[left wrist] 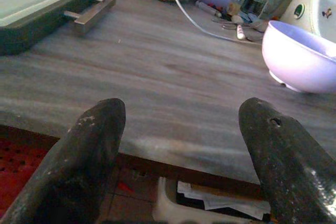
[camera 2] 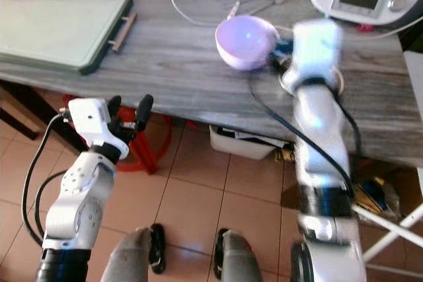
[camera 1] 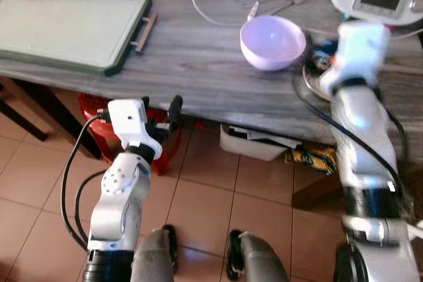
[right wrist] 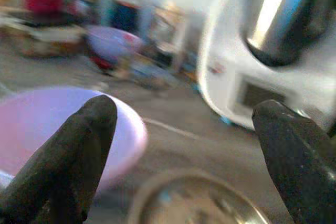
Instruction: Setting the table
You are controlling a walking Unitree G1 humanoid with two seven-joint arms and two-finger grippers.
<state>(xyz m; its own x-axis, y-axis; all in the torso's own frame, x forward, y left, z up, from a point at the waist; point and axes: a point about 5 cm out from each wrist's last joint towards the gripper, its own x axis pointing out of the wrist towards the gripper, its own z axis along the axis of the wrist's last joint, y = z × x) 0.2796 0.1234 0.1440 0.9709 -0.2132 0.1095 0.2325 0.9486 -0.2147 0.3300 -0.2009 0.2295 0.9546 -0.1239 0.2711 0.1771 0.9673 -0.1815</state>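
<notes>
left gripper [left wrist: 178, 145]: raised, fingers apart | right gripper [right wrist: 184, 156]: arm extended forward, fingers apart

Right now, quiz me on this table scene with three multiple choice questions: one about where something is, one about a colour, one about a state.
1. Where is the bowl?
A. on the grey table, beside the right gripper
B. on the green board
C. on the tiled floor

2. What colour is the bowl?
A. red
B. lilac
C. black

3. How do the left gripper jaws stand?
A. shut on a spoon
B. shut on the bowl
C. open, holding nothing

Answers:
1. A, since the bowl sits on the tabletop right of the board, with the right arm reaching up next to it.
2. B, since it shows pale purple in the eye views and both wrist views.
3. C, since the left wrist view shows a wide gap with bare table between the fingers.
</notes>
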